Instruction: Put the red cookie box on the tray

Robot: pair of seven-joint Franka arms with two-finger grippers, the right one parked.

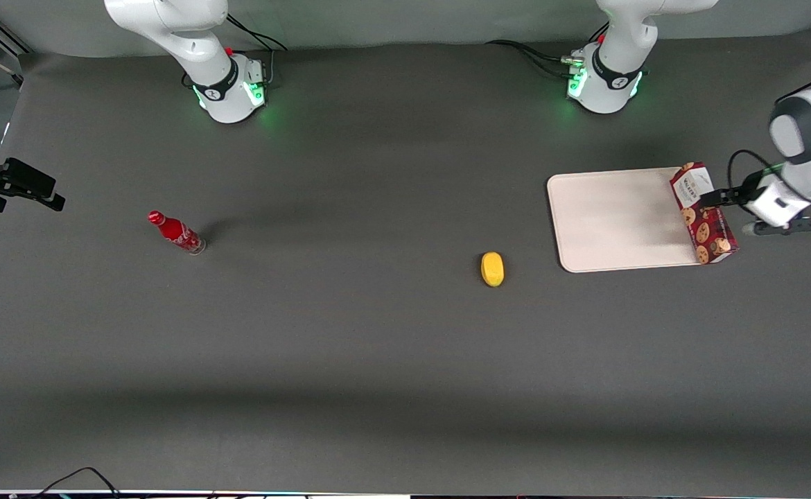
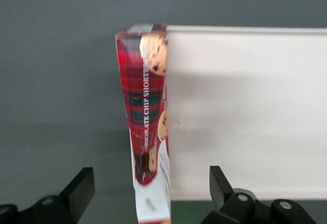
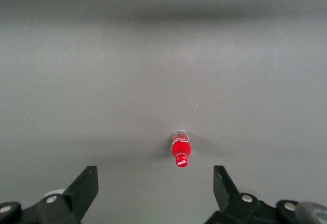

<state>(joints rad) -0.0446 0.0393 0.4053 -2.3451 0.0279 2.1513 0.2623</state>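
Nearest the front camera lies a small yellow oval object (image 1: 492, 269), alone on the dark grey table cover (image 1: 378, 346), with a small red bottle (image 1: 176, 232) lying on its side well off toward the parked arm's end. At the working arm's end, the long dark-red tartan cookie box (image 1: 702, 213), printed with chocolate-chip cookies and carrying a white label at one end, stands on a long narrow edge along the outer border of the large pale cream-pink rectangular tray (image 1: 620, 218); from the front it appears to sit at or just over the rim, though whether it rests fully on the tray surface cannot be told. The left arm's two-finger gripper (image 1: 717, 197) is level with the box's labelled end (the wrist view shows the box between its spread black fingers (image 2: 79, 191), neither visibly touching the cardboard), so the fingers are released, not clamped. Judged from this, the task stands at the grasp-or-release point beside the tray. If the box is not yet properly on the tray, the next move calls for closing on its broad faces, carrying it toward the tray's middle and laying it flat; standing on edge, it could tip.
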